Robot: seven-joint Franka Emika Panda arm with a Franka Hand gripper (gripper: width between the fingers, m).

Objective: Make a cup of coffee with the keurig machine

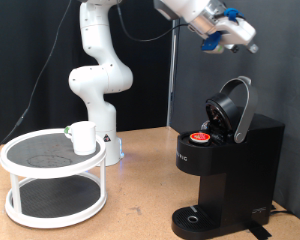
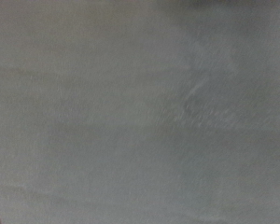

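The black keurig machine (image 1: 225,165) stands at the exterior view's right with its hinged lid (image 1: 233,108) raised. A small pod with a red top (image 1: 200,138) sits in the open brew chamber. The round drip base (image 1: 197,216) is bare. The plain white cup (image 1: 83,137) stands on the top shelf of a white round rack at the exterior view's left. My gripper (image 1: 230,38) is high above the machine, near the exterior view's top right, well apart from the lid. Nothing shows between its fingers. The wrist view shows only a blank grey surface.
The white two-tier round rack (image 1: 52,172) with dark mesh shelves stands at the exterior view's left. The arm's white base (image 1: 100,90) rises behind it. A light grey pole (image 1: 175,70) stands behind the machine. The wooden tabletop (image 1: 140,200) lies between rack and machine.
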